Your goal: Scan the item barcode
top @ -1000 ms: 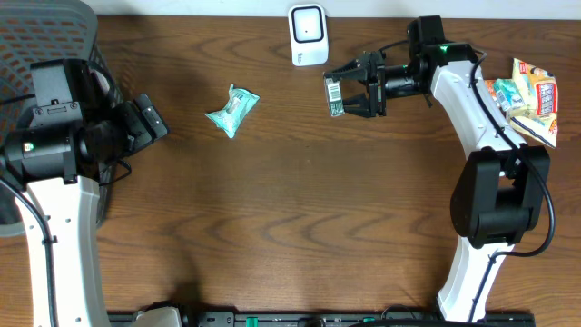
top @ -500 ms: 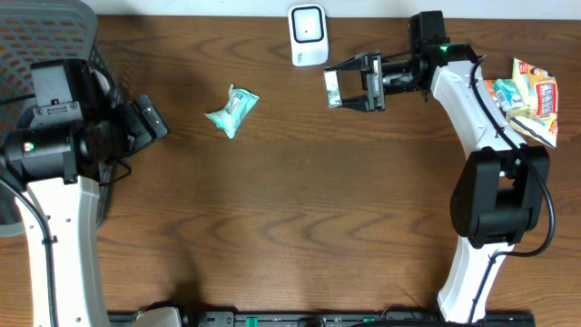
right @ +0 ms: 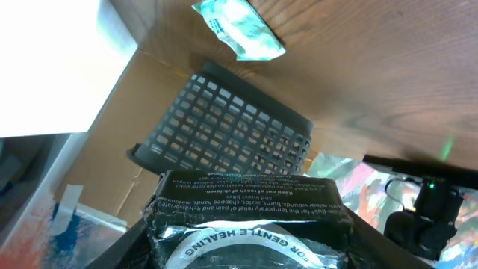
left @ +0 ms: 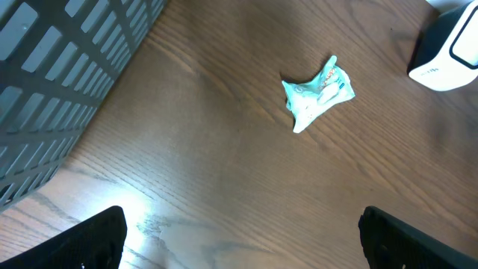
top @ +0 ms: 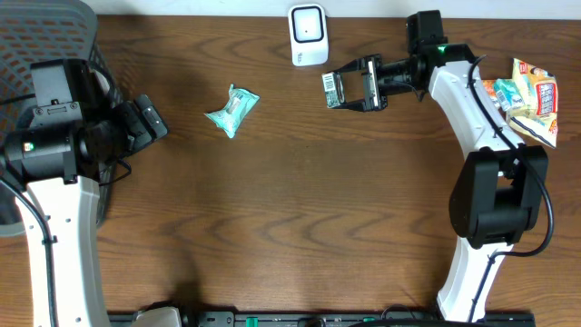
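Holding the black packet (top: 338,90) up off the table (top: 300,209), the right gripper (top: 349,84) has its jaws pinched on the packet's two sides, standing part-way apart because the packet fills the gap between them. The arm reaches across the far side of the table so that the packet hangs just beside the white scanner (top: 308,34), a little to its right and nearer the front, not touching it. From overhead a pale barcode label (top: 330,86) shows on the packet's free end, facing upward. Gripping the other end leaves that label uncovered, which seems the reason for this hold. In the right wrist view the packet's printed face fills the lower frame between the fingers; the print there is warning text, with no barcode showing. My reading is that the presenting step is in hand, and the label likely needs tilting toward the scanner's window. The left gripper (top: 147,123) is spread wide and carries nothing, parked by the mesh basket (top: 36,27) well away, presumably to keep clear. A crumpled teal wrapper (top: 232,110) lies on the wood between the two arms, and a heap of snack packets (top: 531,91) sits at the right edge
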Robot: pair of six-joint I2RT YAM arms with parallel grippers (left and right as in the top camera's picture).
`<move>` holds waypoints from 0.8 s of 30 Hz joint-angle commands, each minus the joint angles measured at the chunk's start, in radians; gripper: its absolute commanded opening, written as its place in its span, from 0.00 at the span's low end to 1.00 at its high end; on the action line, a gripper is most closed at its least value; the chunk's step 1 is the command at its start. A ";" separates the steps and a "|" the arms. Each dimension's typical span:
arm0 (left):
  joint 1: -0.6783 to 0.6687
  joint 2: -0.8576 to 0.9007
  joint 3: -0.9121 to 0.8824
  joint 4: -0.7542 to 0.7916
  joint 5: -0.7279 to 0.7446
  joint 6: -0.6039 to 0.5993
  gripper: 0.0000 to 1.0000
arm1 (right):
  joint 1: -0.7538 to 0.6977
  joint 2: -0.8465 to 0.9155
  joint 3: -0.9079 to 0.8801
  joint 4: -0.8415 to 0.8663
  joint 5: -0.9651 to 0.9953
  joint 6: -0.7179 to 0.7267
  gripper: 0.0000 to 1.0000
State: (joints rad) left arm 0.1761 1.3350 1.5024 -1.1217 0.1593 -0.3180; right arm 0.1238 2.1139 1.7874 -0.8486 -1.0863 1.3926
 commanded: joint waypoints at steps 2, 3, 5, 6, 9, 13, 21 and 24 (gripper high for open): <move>0.004 0.002 0.022 -0.003 0.005 -0.001 0.98 | 0.015 -0.011 0.001 0.028 0.011 0.016 0.54; 0.004 0.002 0.022 -0.003 0.005 -0.002 0.98 | 0.015 -0.011 0.001 0.028 0.011 0.016 0.54; 0.004 0.002 0.022 -0.003 0.005 -0.001 0.97 | 0.015 -0.011 0.001 0.028 0.011 0.016 0.54; 0.004 0.002 0.022 -0.003 0.005 -0.001 0.98 | 0.015 -0.011 0.001 0.028 0.012 0.016 0.54; 0.004 0.002 0.022 -0.003 0.005 -0.002 0.98 | 0.015 -0.011 0.001 0.028 0.019 0.011 0.54; 0.004 0.002 0.022 -0.003 0.005 -0.001 0.98 | 0.017 -0.011 0.001 0.029 0.074 -0.019 0.53; 0.004 0.002 0.022 -0.003 0.005 -0.001 0.98 | 0.112 -0.011 0.001 0.029 0.540 -0.217 0.53; 0.004 0.002 0.022 -0.003 0.005 -0.001 0.98 | 0.169 -0.008 0.001 0.029 0.777 -0.269 0.54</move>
State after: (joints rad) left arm 0.1761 1.3350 1.5024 -1.1221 0.1593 -0.3180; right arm 0.2260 2.1139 1.7874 -0.8204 -0.6434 1.2362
